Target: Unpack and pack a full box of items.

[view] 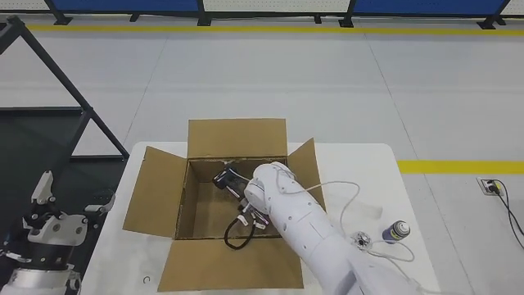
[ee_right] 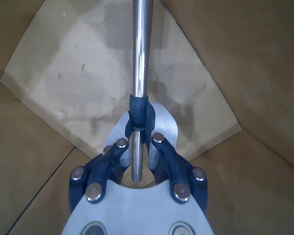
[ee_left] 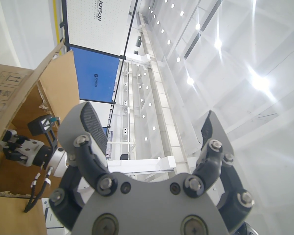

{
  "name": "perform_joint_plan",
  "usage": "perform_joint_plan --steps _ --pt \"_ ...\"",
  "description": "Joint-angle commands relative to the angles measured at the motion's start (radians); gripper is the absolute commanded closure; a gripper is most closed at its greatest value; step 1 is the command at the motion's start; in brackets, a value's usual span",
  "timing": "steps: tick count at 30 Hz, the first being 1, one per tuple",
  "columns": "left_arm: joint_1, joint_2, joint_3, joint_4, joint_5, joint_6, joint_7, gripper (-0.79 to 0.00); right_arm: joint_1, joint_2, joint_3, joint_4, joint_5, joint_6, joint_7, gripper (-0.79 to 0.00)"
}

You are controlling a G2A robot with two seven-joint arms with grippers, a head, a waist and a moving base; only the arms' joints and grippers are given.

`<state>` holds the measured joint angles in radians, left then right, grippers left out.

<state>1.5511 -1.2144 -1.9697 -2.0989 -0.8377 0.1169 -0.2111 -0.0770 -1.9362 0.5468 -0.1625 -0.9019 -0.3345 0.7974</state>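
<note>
Right end effector: clenched on one steel rod, inside the open cardboard box. The rod lies across the grip between the fingers, its long end rising back towards the wrist camera. One black strap is wrapped around the rod just ahead of the fingertips. Gripping behind this strap probably limits slip along the smooth metal.

Left end effector: released, fingers spread wide and holding nothing. It is parked beside the box, off the tabletop edge and facing upward. This position probably keeps it clear of the working arm.

Whether the rod is being lifted out or set in cannot be determined.

Count:
- Box: one, with four flaps folded outward.
- Rod: one, in the grip.
- Items on the tabletop, outside the box: three, namely one small blue-topped canister, one small round item just beside it and one small ring at the front left.
</note>
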Motion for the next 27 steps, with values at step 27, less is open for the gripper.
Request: perform_joint_plan --steps 27 --pt "-0.010 0.001 0.027 -0.010 0.033 0.008 -0.006 -0.785 -0.037 0.171 0.079 -0.215 -0.061 -0.262 -0.192 0.000"
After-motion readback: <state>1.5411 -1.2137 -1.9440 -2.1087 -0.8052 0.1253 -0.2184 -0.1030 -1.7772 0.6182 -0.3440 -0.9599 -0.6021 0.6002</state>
